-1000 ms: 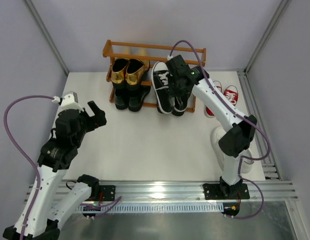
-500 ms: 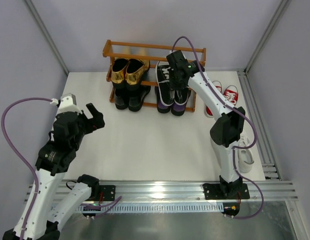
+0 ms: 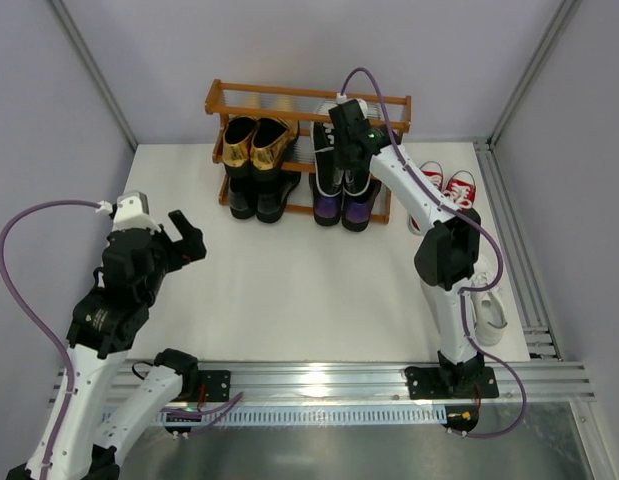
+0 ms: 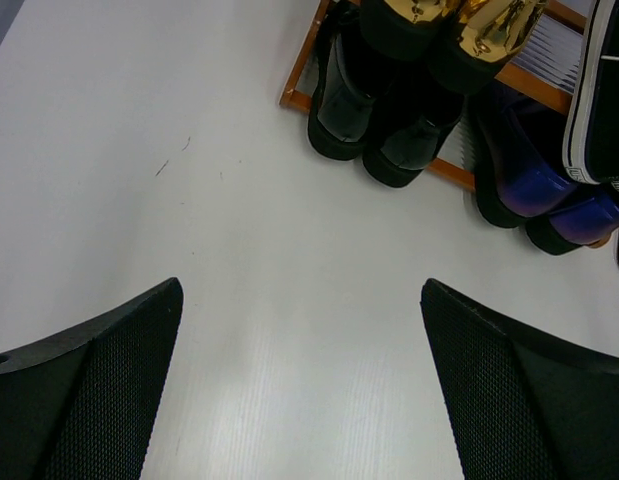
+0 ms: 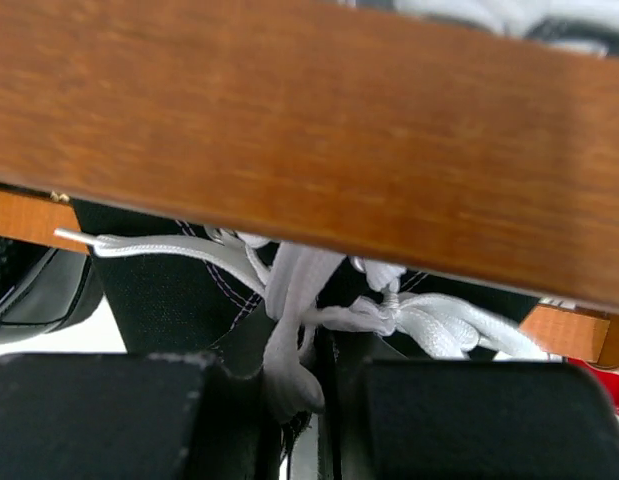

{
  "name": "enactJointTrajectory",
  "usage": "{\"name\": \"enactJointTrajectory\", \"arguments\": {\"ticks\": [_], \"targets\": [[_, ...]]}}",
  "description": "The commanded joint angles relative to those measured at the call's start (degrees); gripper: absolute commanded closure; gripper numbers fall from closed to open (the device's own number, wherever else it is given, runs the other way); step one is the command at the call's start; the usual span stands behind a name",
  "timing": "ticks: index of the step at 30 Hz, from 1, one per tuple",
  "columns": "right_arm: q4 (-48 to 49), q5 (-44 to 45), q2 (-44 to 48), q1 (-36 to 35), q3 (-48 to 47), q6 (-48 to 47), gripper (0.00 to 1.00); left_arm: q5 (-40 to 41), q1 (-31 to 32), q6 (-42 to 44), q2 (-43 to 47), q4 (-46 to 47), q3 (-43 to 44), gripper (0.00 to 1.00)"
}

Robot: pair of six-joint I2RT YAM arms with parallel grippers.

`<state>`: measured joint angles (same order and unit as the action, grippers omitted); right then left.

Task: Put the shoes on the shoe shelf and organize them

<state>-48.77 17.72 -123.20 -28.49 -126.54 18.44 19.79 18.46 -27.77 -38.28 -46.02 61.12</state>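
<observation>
The orange-brown shoe shelf (image 3: 309,98) stands at the table's far edge. Gold loafers (image 3: 255,140) sit on its upper tier, with glossy black dress shoes (image 3: 257,196) below them. Purple loafers (image 3: 345,204) fill the lower right. My right gripper (image 3: 351,138) is shut on the black-and-white sneakers (image 3: 325,152) at the upper tier, beside the gold loafers. In the right wrist view a shelf rail (image 5: 309,130) crosses just above the white laces (image 5: 319,290), and my gripper (image 5: 324,400) pinches black canvas and lace. My left gripper (image 3: 189,232) hangs open over bare table, well short of the shelf.
Red sneakers with white toes (image 3: 444,190) lie on the table right of the shelf. White sneakers (image 3: 489,312) lie by the right arm's base. The left wrist view shows the black dress shoes (image 4: 374,100) and purple loafers (image 4: 529,175) ahead of the open gripper (image 4: 300,295).
My right gripper has carried the black-and-white sneakers back to the upper tier, uncovering the purple loafers below. The left arm has drawn back a little toward the near left.
</observation>
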Motion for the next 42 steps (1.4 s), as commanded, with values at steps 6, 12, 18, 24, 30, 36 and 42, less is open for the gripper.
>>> {"name": "enactJointTrajectory", "arguments": {"ticks": [6, 12, 18, 24, 30, 36, 42], "targets": [[14.14, 4.96, -0.46, 2.38, -3.97, 0.2, 0.96, 0.86, 0.0, 1.23, 1.1, -1.09, 1.46, 0.0], [14.67, 6.01, -1.17, 3.7, -4.51, 0.11, 0.96, 0.69, 0.0, 1.23, 1.28, -1.09, 1.02, 0.0], [13.62, 5.05, -0.73, 4.5, -4.07, 0.29, 0.85, 0.51, 0.0, 1.23, 0.93, -0.74, 0.75, 0.0], [15.02, 3.12, 2.34, 4.41, 0.5, 0.11, 0.66, 0.42, -0.09, 1.05, 1.28, -0.91, 0.75, 0.0], [15.55, 2.68, 5.24, 4.5, 3.58, -0.59, 0.59, 0.51, 0.0, 0.7, 1.63, -0.91, 0.66, 0.0], [18.01, 1.8, 11.12, 4.06, 8.76, -1.03, 0.55, 0.86, -0.09, 0.61, 2.16, -0.74, 0.66, 0.0], [17.75, 0.04, 15.87, 3.71, 9.38, -2.0, 0.44, 0.86, 0.0, 0.7, 1.55, 0.14, 1.54, 0.0]]}}
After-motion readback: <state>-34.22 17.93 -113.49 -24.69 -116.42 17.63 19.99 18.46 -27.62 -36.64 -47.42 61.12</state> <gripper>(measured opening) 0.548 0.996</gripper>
